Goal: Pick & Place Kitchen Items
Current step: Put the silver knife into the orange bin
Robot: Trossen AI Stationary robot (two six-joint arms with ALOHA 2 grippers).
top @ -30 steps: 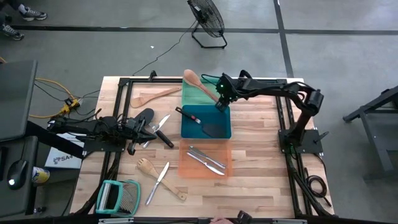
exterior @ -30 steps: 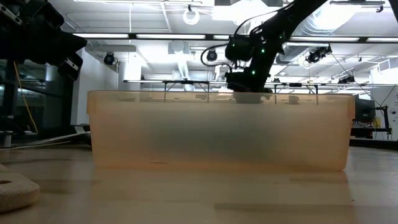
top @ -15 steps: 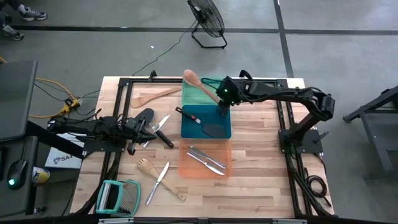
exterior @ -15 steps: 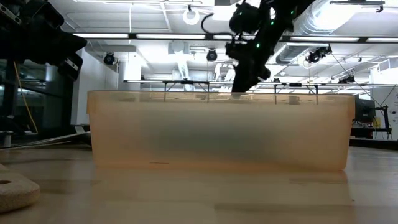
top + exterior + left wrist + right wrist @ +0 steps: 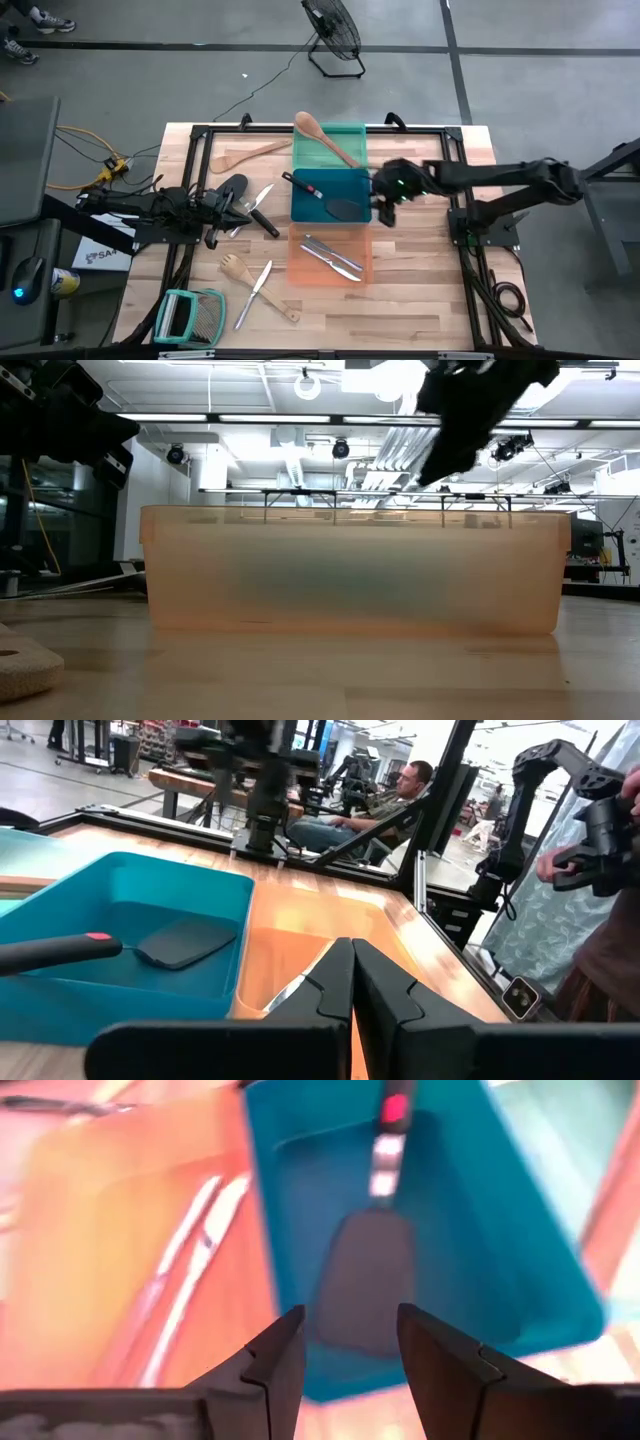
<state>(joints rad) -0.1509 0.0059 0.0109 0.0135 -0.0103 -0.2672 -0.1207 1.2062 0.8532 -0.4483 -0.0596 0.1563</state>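
Trays lie left of right end effector (image 5: pixel 385 193), fingers apart, empty, beside blue tray (image 5: pixel 331 196) holding black spatula (image 5: pixel 325 198).

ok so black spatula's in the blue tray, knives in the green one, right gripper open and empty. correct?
Not quite. The high view shows the knives in the orange tray, not the green one. The black spatula does lie in the blue tray, and the right gripper is open and empty.
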